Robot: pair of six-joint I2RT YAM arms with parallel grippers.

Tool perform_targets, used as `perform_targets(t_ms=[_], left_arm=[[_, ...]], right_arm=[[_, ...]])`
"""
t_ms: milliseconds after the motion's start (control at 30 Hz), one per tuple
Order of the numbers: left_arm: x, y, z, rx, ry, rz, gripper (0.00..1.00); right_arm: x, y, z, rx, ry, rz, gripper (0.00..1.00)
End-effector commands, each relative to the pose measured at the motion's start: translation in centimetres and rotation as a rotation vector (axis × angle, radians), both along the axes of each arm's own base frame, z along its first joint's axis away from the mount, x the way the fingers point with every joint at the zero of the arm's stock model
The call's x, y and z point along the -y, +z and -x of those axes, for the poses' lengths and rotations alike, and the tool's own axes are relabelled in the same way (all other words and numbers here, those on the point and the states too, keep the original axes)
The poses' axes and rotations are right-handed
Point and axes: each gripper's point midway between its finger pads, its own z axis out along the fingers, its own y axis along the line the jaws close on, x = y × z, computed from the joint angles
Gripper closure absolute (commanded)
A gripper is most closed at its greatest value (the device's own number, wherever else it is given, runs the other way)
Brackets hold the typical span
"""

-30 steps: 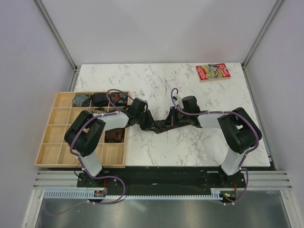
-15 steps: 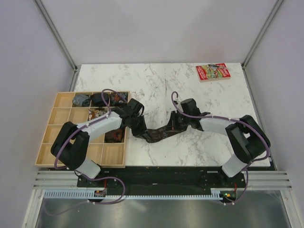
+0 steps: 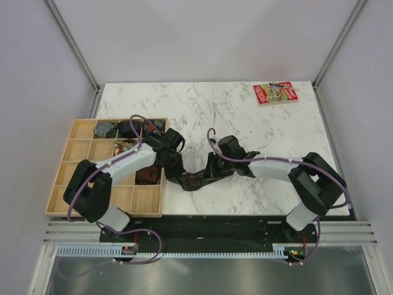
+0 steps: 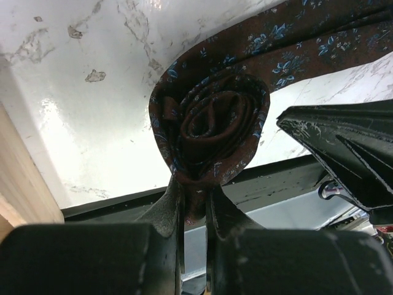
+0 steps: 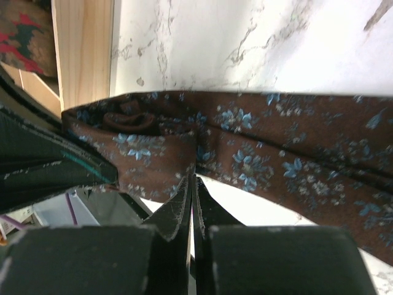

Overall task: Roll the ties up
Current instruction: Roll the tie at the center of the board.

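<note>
One tie point(image 4: 209, 123) — dark brown fabric with a small blue flower print. One end is wound into a tight spiral; the rest runs off as a flat strip over the marble table point(image 3: 245, 110). It sits just right of the wooden tray point(image 3: 67, 184), between the two grippers, toward the table's near edge.

Left gripper point(image 4: 194, 196): fingers drawn narrow, pinching the lower edge of the spiral, which stands on edge above the fingertips.

Right gripper point(image 5: 192, 184): fingers all but together, nipping the near edge of the strip just beside the roll.

Rolled bundles point(image 3: 128, 128): several dark ones in the tray's far row of compartments, with another in its right-hand column.

Red booklet point(image 3: 275, 93) — flat at the table's far right corner, well apart from the arms
</note>
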Motion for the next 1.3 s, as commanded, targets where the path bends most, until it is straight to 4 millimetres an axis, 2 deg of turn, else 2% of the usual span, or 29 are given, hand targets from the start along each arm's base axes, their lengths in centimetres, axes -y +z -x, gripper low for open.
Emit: perform_targets(t_ms=[0, 100, 567, 733, 1000, 1133, 1267], left_arm=[[0.0, 1.3, -0.6, 0.039, -0.035, -0.013, 0.95], [-0.1, 1.4, -0.6, 0.036, -0.042, -0.021, 0.95], [-0.1, 1.9, -2.3, 0.039, -0.089, -0.095, 0.95], [-0.4, 1.1, -2.7, -0.001, -0.127, -0.152, 0.95], [1.1, 1.0, -4.0, -0.023, -0.169, -0.176, 0.94], [1.3, -0.2, -4.6, -0.049, -0.192, -0.212, 0.94], [0.3, -2.6, -4.8, -0.112, -0.22, -0.311, 0.94]], right_arm=[[-1.7, 0.8, -1.5, 0.041, -0.025, -0.032, 0.96], [-2.4, 0.2, -1.3, 0.032, -0.015, -0.039, 0.96], [-7.1, 0.3, -0.5, 0.025, 0.05, -0.086, 0.97], [-8.4, -0.3, -0.2, -0.002, 0.066, -0.119, 0.98], [-9.2, -0.7, -0.2, -0.014, 0.072, -0.135, 0.99], [-9.1, -0.9, 0.0, -0.018, 0.078, -0.128, 0.99], [-8.4, -1.1, 0.1, -0.01, 0.083, -0.088, 0.98]])
